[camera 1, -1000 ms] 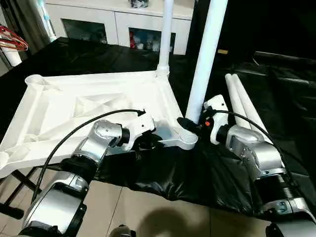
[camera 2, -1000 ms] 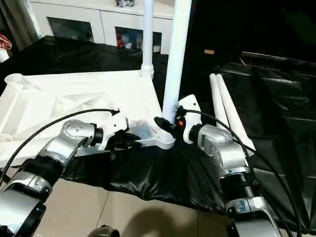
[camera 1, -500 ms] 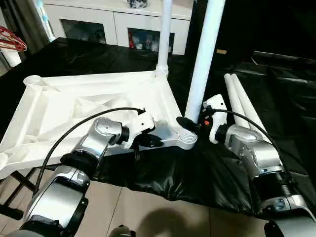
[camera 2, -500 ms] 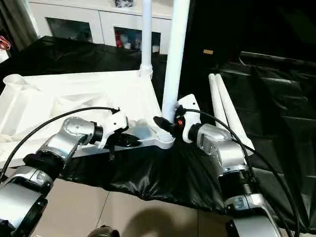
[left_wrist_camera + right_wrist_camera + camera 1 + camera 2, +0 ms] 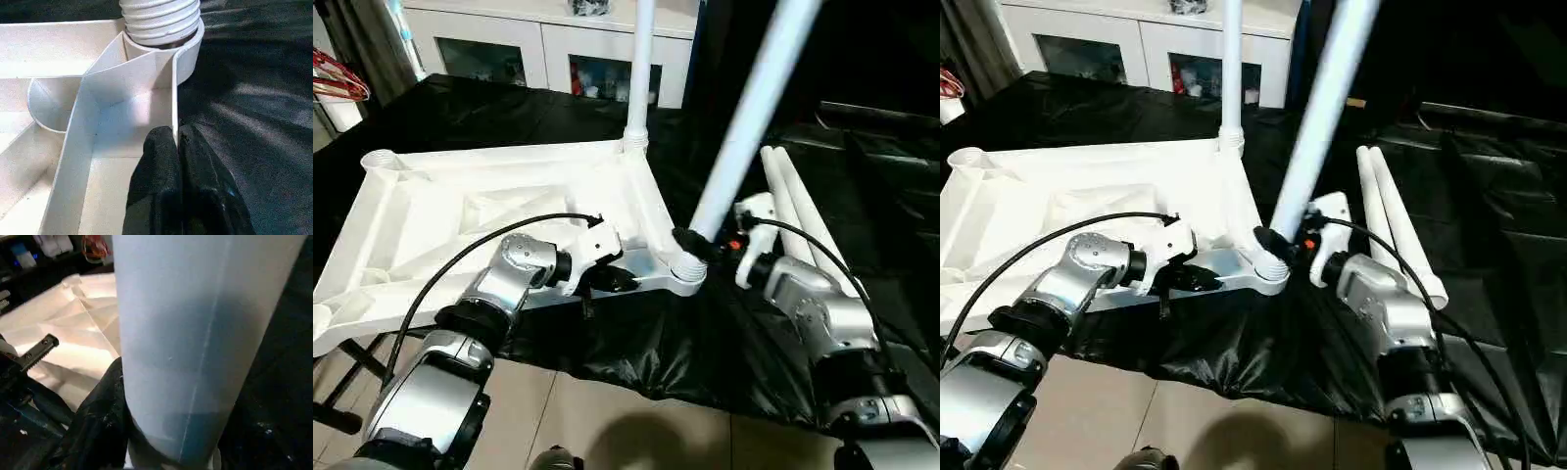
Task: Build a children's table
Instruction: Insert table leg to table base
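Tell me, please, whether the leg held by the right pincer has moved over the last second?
Yes. The leg in the right pincer has tilted right, its top swinging away from the upright fitted leg; its threaded foot remains at the tabletop's near corner socket.

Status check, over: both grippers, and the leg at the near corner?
Left gripper shut on tabletop rim. Right gripper gripping near-corner leg, leg leaning right. Far-corner leg upright; two spare legs lying beside.

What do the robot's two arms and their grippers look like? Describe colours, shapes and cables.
Both forearms are silver metal with rounded, cylindrical joints and black bands. Each ends in a white wrist housing carrying a gripper of two black fingers: left gripper, right gripper. A black cable loops over each arm, and the right wrist housing shows a small red mark.
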Controlling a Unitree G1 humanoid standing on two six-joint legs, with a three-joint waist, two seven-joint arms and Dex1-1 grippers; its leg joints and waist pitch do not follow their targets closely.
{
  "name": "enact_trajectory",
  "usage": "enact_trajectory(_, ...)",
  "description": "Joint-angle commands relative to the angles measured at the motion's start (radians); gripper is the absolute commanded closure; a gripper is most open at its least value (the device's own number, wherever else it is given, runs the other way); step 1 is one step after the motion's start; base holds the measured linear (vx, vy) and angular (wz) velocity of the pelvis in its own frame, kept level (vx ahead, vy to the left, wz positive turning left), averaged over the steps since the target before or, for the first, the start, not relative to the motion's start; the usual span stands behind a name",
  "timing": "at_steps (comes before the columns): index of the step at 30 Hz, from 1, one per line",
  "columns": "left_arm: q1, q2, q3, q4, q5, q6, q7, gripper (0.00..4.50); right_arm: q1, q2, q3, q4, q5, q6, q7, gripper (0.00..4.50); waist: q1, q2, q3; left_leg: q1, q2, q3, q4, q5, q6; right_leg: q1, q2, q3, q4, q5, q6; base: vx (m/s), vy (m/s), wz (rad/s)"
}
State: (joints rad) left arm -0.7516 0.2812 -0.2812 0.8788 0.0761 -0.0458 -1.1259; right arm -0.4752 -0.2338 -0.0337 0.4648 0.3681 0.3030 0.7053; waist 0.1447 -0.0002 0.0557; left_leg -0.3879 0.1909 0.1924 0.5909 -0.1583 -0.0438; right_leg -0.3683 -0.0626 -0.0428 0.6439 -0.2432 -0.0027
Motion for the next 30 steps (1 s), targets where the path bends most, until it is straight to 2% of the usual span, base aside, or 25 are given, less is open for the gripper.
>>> enact_trajectory(1, 0.021, -0.002, 0.019, 0.008, -0.008, 0.01, 0.026, 4.5, 0.04, -0.009, -0.035, 0.019, -0.012, -0.01, -0.019, 2.6, -0.003, 0.001, -0.065, 0.029, 0.053, -0.026, -0.075, -0.23, -0.013, 0.024, -0.098, 0.045, -0.087, -0.048, -0.224, 0.0, 0.0, 0.0)
enact_trajectory(4, 0.02, -0.006, 0.023, 0.01, -0.007, 0.008, 0.042, 4.5, 0.08, 0.003, -0.047, 0.011, -0.009, -0.036, -0.021, 2.6, -0.002, 0.001, -0.063, 0.031, 0.054, -0.027, -0.079, -0.258, -0.019, 0.022, -0.098, 0.045, -0.091, -0.09, -0.216, 0.0, 0.0, 0.0)
enact_trajectory(5, 0.019, -0.008, 0.025, 0.014, -0.006, 0.007, 0.053, 4.5, 0.098, 0.006, -0.047, -0.002, -0.007, -0.043, -0.021, 2.6, -0.002, 0.006, -0.063, 0.032, 0.054, -0.028, -0.079, -0.259, -0.02, 0.021, -0.099, 0.046, -0.091, -0.092, -0.216, 0.0, 0.0, 0.0)
enact_trajectory(8, 0.015, -0.012, 0.029, 0.018, -0.006, 0.004, 0.07, 4.5, 0.134, 0.009, -0.034, -0.039, -0.009, -0.065, -0.023, 2.61, 0.0, 0.003, -0.063, 0.032, 0.054, -0.027, -0.08, -0.264, -0.017, 0.021, -0.099, 0.046, -0.095, -0.095, -0.208, 0.0, 0.0, 0.0)
enact_trajectory(10, 0.011, -0.016, 0.031, 0.022, -0.005, 0.003, 0.084, 4.5, 0.164, 0.009, -0.003, -0.086, -0.035, -0.087, -0.032, 2.61, 0.002, 0.005, -0.063, 0.032, 0.054, -0.026, -0.08, -0.255, -0.012, 0.021, -0.1, 0.046, -0.096, -0.094, -0.203, 0.0, 0.0, 0.0)
enact_trajectory(13, 0.01, -0.018, 0.03, 0.024, -0.004, 0.003, 0.083, 4.5, 0.171, 0.01, 0.014, -0.103, -0.053, -0.089, -0.038, 2.61, -0.001, 0.007, -0.061, 0.031, 0.053, -0.028, -0.084, -0.272, -0.02, 0.019, -0.099, 0.046, -0.099, -0.127, -0.193, 0.0, 0.0, 0.0)
enact_trajectory(15, 0.011, -0.02, 0.025, 0.024, 0.0, -0.001, 0.077, 4.5, 0.163, 0.003, 0.05, -0.106, -0.089, -0.088, -0.039, 2.61, -0.002, 0.007, -0.06, 0.033, 0.055, -0.029, -0.087, -0.292, -0.028, 0.017, -0.1, 0.047, -0.102, -0.162, -0.187, 0.0, 0.0, 0.0)
enact_trajectory(18, 0.013, -0.017, 0.019, 0.019, 0.004, -0.004, 0.068, 4.5, 0.146, -0.012, 0.086, -0.1, -0.119, -0.075, -0.028, 2.61, -0.004, 0.007, -0.059, 0.033, 0.055, -0.029, -0.088, -0.292, -0.033, 0.018, -0.099, 0.047, -0.103, -0.158, -0.185, 0.0, 0.0, 0.0)
enact_trajectory(24, 0.012, 0.001, 0.003, 0.011, 0.015, -0.015, 0.031, 4.5, 0.088, -0.064, 0.186, -0.04, -0.19, -0.043, 0.061, 2.61, -0.007, 0.002, -0.058, 0.031, 0.054, -0.029, -0.087, -0.293, -0.027, 0.02, -0.1, 0.048, -0.103, -0.174, -0.183, 0.0, 0.0, 0.0)
enact_trajectory(25, 0.011, 0.003, 0.001, 0.011, 0.016, -0.017, 0.028, 4.5, 0.082, -0.067, 0.193, -0.032, -0.197, -0.045, 0.07, 2.61, -0.008, 0.005, -0.057, 0.03, 0.054, -0.029, -0.087, -0.294, -0.027, 0.019, -0.101, 0.048, -0.106, -0.184, -0.183, 0.0, 0.0, 0.0)
enact_trajectory(27, 0.011, 0.011, -0.006, 0.004, 0.019, -0.02, 0.008, 4.5, 0.06, -0.077, 0.218, -0.001, -0.217, -0.058, 0.109, 2.61, -0.009, -0.001, -0.058, 0.031, 0.055, -0.028, -0.087, -0.29, -0.027, 0.019, -0.1, 0.048, -0.104, -0.173, -0.186, 0.0, 0.0, 0.0)
enact_trajectory(30, 0.013, 0.019, -0.012, -0.013, 0.016, -0.027, -0.025, 4.5, 0.04, -0.086, 0.244, 0.021, -0.221, -0.07, 0.163, 2.61, -0.009, -0.001, -0.061, 0.031, 0.055, -0.027, -0.085, -0.264, -0.019, 0.021, -0.098, 0.047, -0.098, -0.122, -0.196, 0.0, 0.0, 0.0)
